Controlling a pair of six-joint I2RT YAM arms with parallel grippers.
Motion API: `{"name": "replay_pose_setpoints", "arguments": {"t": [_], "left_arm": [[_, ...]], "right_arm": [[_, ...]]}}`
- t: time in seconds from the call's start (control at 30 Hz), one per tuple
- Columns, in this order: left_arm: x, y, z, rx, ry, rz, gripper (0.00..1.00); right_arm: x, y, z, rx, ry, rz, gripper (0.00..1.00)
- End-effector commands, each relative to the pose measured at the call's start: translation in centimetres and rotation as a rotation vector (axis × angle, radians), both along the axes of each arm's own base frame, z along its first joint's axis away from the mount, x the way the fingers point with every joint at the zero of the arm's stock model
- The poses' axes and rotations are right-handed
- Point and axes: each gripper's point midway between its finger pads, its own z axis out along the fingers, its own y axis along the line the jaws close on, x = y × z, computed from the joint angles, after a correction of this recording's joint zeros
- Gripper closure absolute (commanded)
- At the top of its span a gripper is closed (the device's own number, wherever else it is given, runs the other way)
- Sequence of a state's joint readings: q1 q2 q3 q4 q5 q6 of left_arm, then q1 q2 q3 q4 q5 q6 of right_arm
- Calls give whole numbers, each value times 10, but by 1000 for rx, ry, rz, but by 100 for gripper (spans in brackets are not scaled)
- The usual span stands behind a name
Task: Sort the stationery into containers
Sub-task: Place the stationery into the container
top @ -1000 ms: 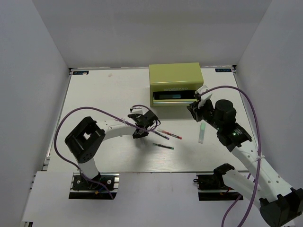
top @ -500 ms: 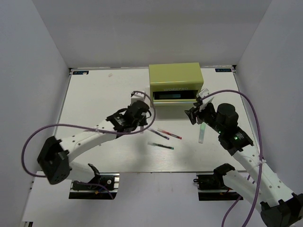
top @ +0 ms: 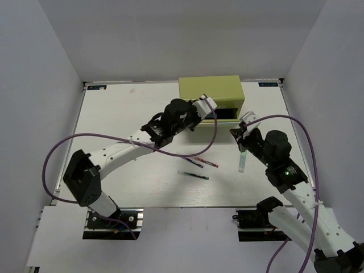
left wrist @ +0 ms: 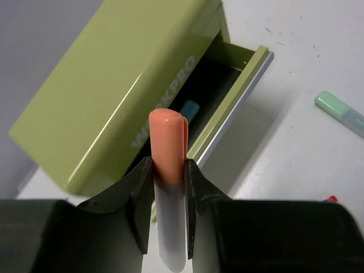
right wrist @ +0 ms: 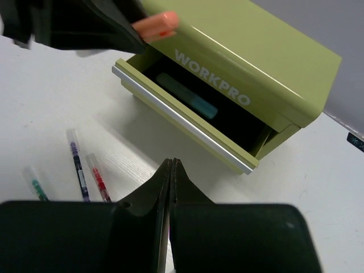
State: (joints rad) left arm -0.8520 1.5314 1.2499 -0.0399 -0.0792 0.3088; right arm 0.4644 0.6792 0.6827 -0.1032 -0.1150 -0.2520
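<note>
A yellow-green WORKPRO tool chest point(top: 211, 91) stands at the far side of the white table point(top: 119, 114), its upper drawer point(right wrist: 183, 123) pulled open toward the arms; the left gripper point(left wrist: 169, 170), jaws clamped on the white barrel of the orange-capped marker point(left wrist: 169, 139), hovers over the chest's front edge, while the right gripper point(right wrist: 171, 170) waits with its fingers pressed together on nothing, just right of the drawer; the step in hand appears to be the drop, best done by carrying the marker forward until it hangs fully over the dark drawer cavity, lowering it close and roughly parallel to the light blue marker point(right wrist: 187, 95) already lying inside, then letting go so it cannot bounce off the silver rim; the pale mint marker point(top: 242, 162) lies on the table near the right arm, and the red pen point(top: 208, 162), dark pen point(top: 194, 162) and green pen point(top: 193, 174) lie close together at mid-table; a second ago the left arm crouched low over those pens, and it has since swung up to the chest, while the right gripper has eased back slightly.
</note>
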Motion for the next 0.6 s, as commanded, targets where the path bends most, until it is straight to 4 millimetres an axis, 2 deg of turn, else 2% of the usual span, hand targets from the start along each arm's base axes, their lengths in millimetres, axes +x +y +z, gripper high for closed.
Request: {"name": "replay_pose_setpoints", "arguments": {"t": [0.0,0.1,0.2,0.23,0.27,0.37,0.5,0.53,0.57], "left_arm": [[4,-29,19,84,-168,-203,100],[13,-38,22,83,-230,-216,100],[28,-45,18,89,-272,-188,97],[35,-43,16,95,-285,-170,93],[40,-45,8,101,-283,-162,92],[48,-51,6,88,-300,-148,92],[65,-50,-4,83,-313,-108,90],[69,-50,-12,92,-307,-96,90],[75,-49,-9,84,-316,-84,90]], "right_arm": [[3,-6,13,16,-64,-33,100],[2,-9,14,19,-75,-44,100],[3,-10,13,19,-77,-50,100],[3,-9,13,19,-75,-52,100],[3,-10,15,21,-80,-53,100],[2,-11,15,21,-86,-56,100],[2,-12,16,20,-92,-57,98],[1,-11,15,20,-88,-54,98],[2,-11,12,15,-83,-55,98]]}}
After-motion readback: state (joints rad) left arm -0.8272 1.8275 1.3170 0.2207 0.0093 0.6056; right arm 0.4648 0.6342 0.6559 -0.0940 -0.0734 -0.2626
